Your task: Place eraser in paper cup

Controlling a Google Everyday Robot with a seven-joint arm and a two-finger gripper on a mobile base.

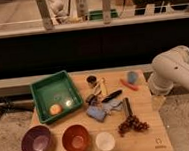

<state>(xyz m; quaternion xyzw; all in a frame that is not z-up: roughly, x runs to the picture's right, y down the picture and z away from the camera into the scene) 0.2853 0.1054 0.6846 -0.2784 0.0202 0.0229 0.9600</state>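
The eraser (127, 107) is a thin black block seen edge-on, lying on the wooden table (154, 134) right of centre. The white paper cup (105, 141) stands upright at the table's front edge, to the left of and nearer than the eraser, with bare wood between them. Only my white arm (175, 72) shows, at the right, beside the table's right edge and well away from both. The gripper itself is not in view; the arm's lower end drops out of sight by the table's right side.
An orange bowl (76, 138) and a purple bowl (37, 141) stand left of the cup. A green tray (39, 93) holds an orange ball. A black stick (111, 96), a dark cylinder (91, 80), a blue cloth (97, 112) and a dark bunch of grapes (132, 124) lie mid-table.
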